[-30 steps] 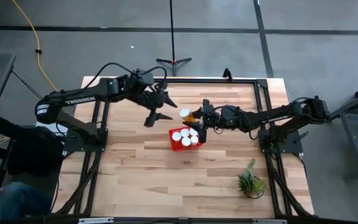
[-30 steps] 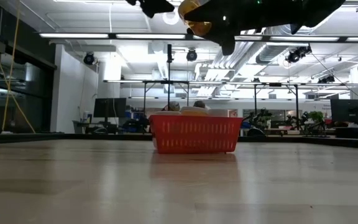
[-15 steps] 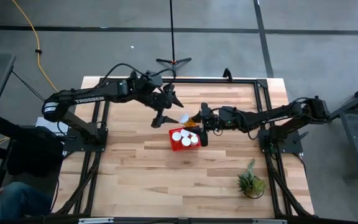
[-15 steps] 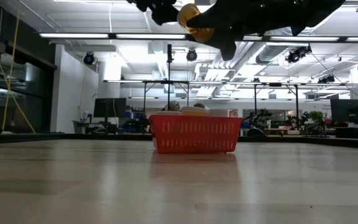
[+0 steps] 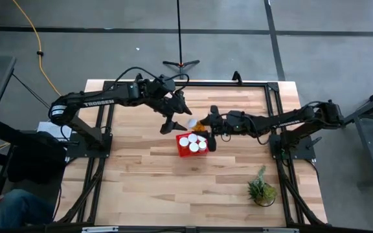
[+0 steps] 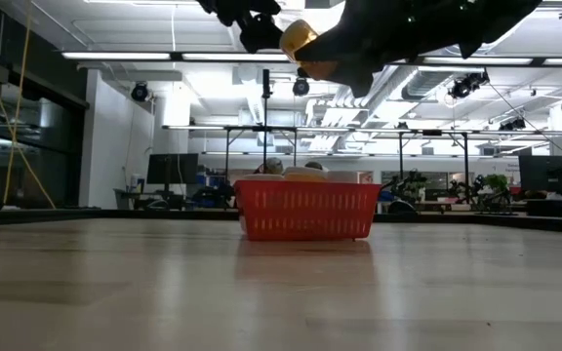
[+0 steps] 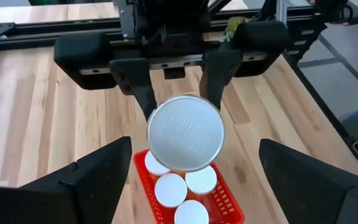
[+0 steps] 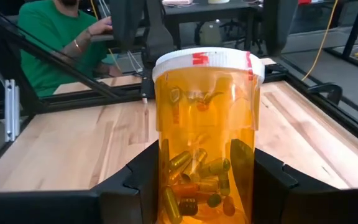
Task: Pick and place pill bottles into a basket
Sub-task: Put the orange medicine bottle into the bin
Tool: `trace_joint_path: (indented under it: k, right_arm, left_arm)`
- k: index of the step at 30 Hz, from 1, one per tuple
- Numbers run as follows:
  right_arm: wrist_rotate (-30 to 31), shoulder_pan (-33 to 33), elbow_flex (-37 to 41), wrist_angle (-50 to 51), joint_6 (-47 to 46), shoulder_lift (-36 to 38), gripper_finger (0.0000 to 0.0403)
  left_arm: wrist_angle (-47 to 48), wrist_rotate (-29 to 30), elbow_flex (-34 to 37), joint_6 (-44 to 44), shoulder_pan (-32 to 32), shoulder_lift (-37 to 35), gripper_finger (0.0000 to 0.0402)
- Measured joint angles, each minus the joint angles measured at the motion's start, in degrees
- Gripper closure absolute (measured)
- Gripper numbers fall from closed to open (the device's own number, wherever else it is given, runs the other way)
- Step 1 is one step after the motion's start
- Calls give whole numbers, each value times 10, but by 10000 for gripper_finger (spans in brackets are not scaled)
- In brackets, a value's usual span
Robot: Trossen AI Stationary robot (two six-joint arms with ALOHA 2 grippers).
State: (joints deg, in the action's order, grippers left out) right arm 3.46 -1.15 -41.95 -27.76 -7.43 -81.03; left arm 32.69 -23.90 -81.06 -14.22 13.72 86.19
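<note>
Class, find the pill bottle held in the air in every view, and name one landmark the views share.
High view: held bottle just above the basket.
Low view: top centre, above the basket.
Left wrist view: centre, cap facing the camera.
Right wrist view: centre.
Shared landmark: the red basket, except in the right wrist view.

Bottles (image 5: 193, 142) in basket (image 5: 181, 153), plant (image 5: 261, 189) well right, nearer front edge

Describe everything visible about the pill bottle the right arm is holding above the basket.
The small cylindrical pill bottle, with an orange translucent plastic body and a round white cap bearing red marks, holds loose capsules pooled at one end. The right hand is shut on its body, fingers pressing both sides. It hangs in the air, tipped on its side, above the far edge of the red latticed plastic basket, cap facing the open left hand.
</note>
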Motion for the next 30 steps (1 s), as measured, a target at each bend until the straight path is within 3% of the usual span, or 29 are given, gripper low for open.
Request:
trace_joint_path:
  k: [16,30]
  right_arm:
    - [-11,-14,0,12,15,0,240]
    - [-17,-15,0,17,25,0,240]
  left_arm:
    - [-28,90,0,15,-17,19,21]
    - [-28,65,0,25,-18,48,25]
